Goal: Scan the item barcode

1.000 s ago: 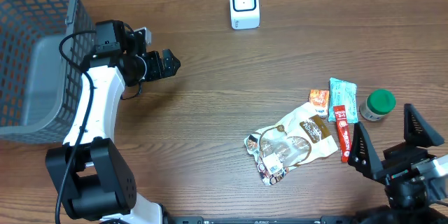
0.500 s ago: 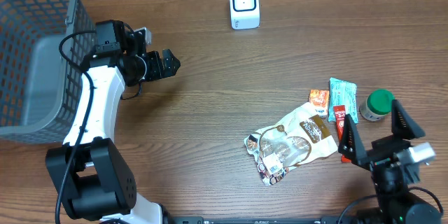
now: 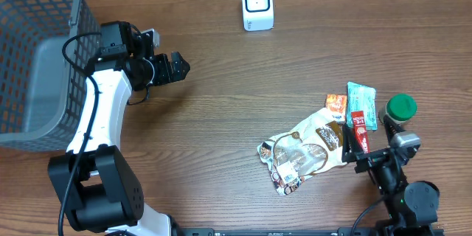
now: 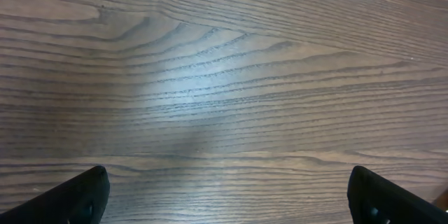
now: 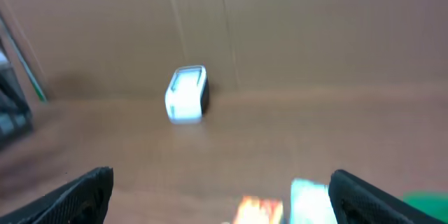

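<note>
Facing scanner (image 5: 187,94), right gripper (image 5: 224,199) wide-jawed.

grey mesh basket (image 3: 74,22) sits at the left end of the table (image 3: 236,88), partly cut off by the frame; table's brown wood grain all over; blurry brown wall (image 5: 315,28) behind it

The overhead camera is looking straight down over the whole tabletop (image 3: 236,103), the left wrist view is pointing closely at bare wood, and the right wrist view is facing level toward the scanner (image 5: 187,94), which overhead is also catching.
</note>
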